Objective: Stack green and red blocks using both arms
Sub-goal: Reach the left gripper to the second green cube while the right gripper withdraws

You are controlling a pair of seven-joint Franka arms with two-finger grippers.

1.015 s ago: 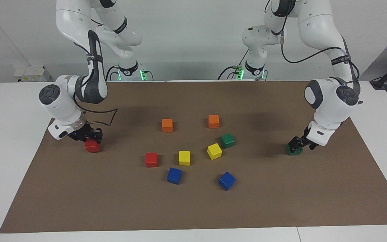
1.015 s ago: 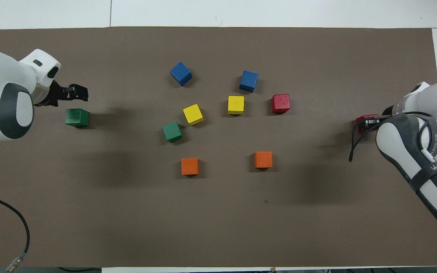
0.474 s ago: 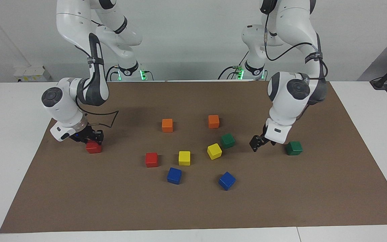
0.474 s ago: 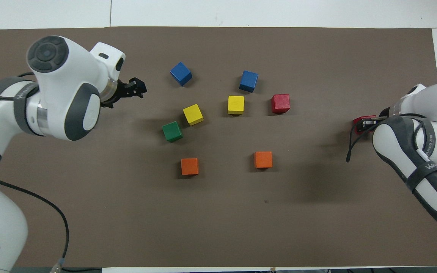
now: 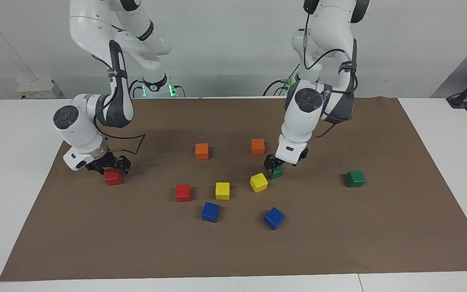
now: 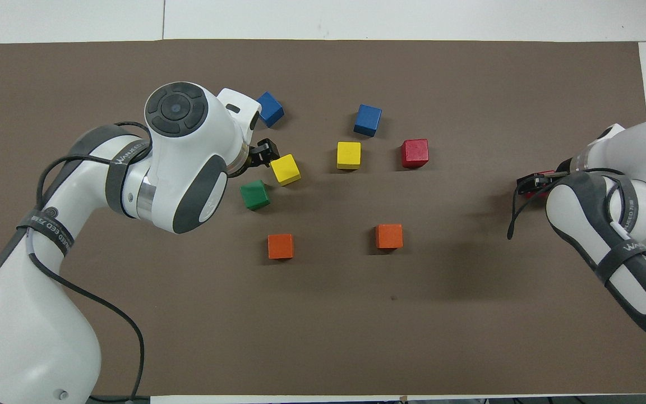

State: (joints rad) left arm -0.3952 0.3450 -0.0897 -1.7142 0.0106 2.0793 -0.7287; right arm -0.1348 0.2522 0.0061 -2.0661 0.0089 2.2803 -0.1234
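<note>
Over the central green block [image 5: 276, 173], left end effector [image 5: 273, 162] open, right end effector [image 5: 108, 166] released above a red block [image 5: 113, 177].

Left gripper [image 5: 273, 163] raised, fingers apparently spread; right gripper [image 5: 110, 165] low, fingers parted.

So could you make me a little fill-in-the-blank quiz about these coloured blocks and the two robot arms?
The left gripper hovers over a cube coloured ___. The right gripper is at a block coloured ___. The orange blocks lie ___ to the robots than the blue blocks.
Missing: green, red, nearer.
</note>
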